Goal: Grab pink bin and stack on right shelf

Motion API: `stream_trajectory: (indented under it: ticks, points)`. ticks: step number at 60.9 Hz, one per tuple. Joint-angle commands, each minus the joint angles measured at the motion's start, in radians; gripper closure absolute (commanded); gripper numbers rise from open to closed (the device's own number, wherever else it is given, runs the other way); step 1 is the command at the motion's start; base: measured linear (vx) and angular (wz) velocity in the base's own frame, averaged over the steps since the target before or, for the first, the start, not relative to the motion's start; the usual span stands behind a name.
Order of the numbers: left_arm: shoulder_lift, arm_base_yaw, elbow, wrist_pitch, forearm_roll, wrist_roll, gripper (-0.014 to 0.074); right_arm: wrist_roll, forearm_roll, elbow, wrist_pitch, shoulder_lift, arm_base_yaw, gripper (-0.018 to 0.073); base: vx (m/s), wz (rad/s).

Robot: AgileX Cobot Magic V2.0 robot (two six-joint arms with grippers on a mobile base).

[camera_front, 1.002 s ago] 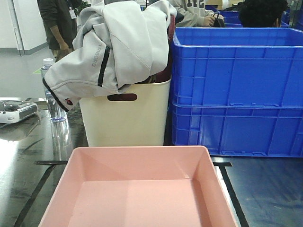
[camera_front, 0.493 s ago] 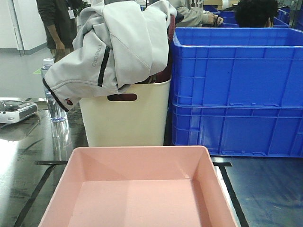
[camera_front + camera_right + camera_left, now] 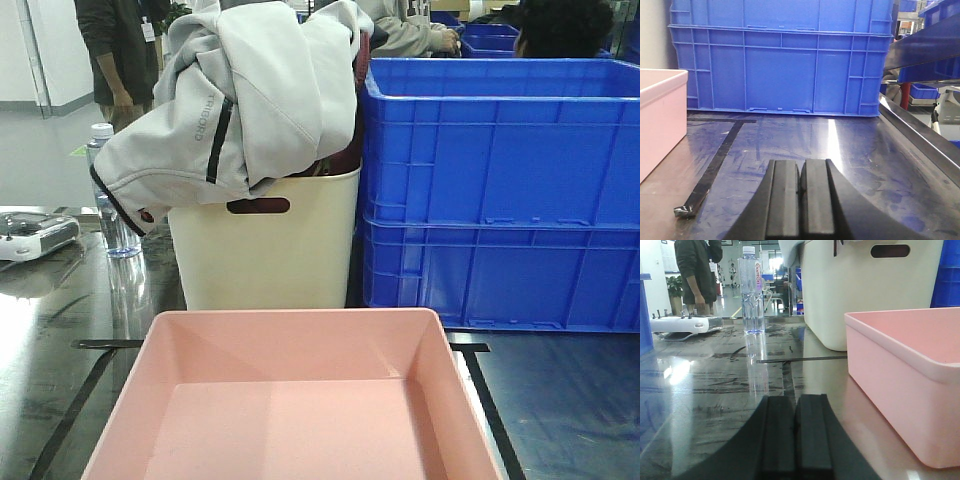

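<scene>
The pink bin (image 3: 290,400) sits empty on a shiny dark reflective top (image 3: 560,400) marked with black tape lines, at the front centre of the front view. Its left wall (image 3: 900,360) shows in the left wrist view, its right wall (image 3: 660,110) in the right wrist view. My left gripper (image 3: 795,402) is shut and holds nothing; it lies low over the top, left of the bin and apart from it. The right gripper (image 3: 801,164) is shut and empty too, right of the bin. Neither gripper shows in the front view.
Behind the bin stands a cream bin (image 3: 265,245) with a grey jacket (image 3: 240,90) draped over it. Stacked blue crates (image 3: 500,190) stand at the back right. A water bottle (image 3: 112,195) and a white controller (image 3: 35,235) are at the left. People stand behind.
The bin and both grippers stay where they were. Only the people in the background have shifted slightly.
</scene>
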Motion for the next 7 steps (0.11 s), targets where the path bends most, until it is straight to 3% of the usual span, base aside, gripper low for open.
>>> stream_trajectory:
  ticks: [1, 7]
  points:
    - [-0.019, 0.000, 0.014, -0.089, 0.000, -0.005, 0.0603, -0.012, 0.000, 0.005, -0.092, -0.011, -0.007, 0.0568, 0.00, 0.00]
    - [-0.019, 0.000, 0.014, -0.089, 0.000, -0.005, 0.0603, -0.012, 0.000, 0.005, -0.092, -0.011, -0.007, 0.0568, 0.00, 0.00]
